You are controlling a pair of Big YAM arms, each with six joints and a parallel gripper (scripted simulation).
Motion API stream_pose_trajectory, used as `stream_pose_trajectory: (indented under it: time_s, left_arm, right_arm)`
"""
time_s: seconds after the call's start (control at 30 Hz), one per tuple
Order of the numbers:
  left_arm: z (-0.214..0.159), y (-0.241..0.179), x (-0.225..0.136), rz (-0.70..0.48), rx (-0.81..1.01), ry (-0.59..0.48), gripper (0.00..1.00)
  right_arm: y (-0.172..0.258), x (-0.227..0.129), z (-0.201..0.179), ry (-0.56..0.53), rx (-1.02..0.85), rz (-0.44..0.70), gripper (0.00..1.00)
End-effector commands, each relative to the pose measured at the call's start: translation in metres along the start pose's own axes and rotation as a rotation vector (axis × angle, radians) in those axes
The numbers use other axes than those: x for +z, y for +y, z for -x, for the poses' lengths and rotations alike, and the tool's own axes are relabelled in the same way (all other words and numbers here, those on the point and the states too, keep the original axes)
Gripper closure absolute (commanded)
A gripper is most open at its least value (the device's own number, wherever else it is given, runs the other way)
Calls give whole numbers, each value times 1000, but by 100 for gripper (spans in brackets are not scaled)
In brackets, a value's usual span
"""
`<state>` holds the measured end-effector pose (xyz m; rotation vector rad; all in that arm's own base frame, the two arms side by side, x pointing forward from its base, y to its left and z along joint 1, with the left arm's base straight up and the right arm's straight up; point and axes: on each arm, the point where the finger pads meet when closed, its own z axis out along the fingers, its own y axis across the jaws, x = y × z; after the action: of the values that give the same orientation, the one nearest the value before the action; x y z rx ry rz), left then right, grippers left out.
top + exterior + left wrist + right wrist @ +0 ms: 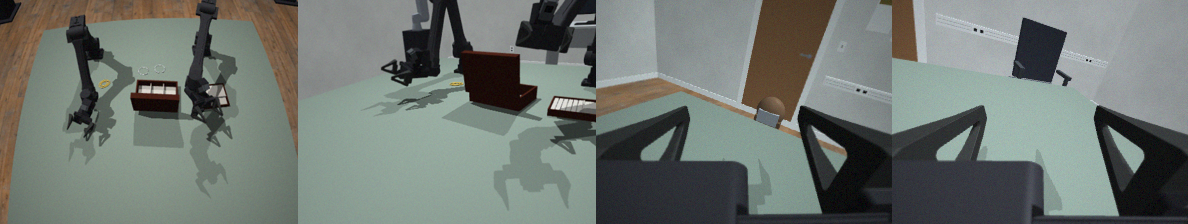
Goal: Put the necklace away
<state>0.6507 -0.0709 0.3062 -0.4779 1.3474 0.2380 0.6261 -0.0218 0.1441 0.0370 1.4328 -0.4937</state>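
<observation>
The necklace (pixel 104 84) (pixel 456 84) looks like a gold coil of several loops on the mat. Two silver open rings, the bangles (pixel 138 70) (pixel 155 68), lie behind the jewelry box (pixel 155 103) (pixel 490 76). The box's lid stands upright; three small white compartments show, and the part close behind the lid is hidden. My left gripper (pixel 213 118) (pixel 541 48) (pixel 743 112) is open and empty, raised in front of the tray. My right gripper (pixel 78 134) (pixel 395 76) (pixel 1040 111) is open and empty, raised in front of the necklace.
A shallow dark-red tray (pixel 227 95) (pixel 565 113) with white slots and a divided section lies beside the box, partly under my left arm. The upright lid is a tall obstacle between the two arms. My right forearm passes close beside the necklace in the top view.
</observation>
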Motion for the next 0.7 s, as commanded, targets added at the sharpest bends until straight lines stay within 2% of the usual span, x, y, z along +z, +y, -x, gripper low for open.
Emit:
stream_pose_trajectory:
  time_s: [0.0,0.57,0.67]
  left_arm:
    - [9,-2,1,-2,-12,-14,0]
    - [9,-2,1,-2,-12,-14,0]
    - [35,-3,7,-7,9,-29,0]
  right_arm:
    - [-2,3,9,-18,8,-5,0]
    - [-2,3,9,-18,8,-5,0]
    - [2,-11,12,16,44,17,0]
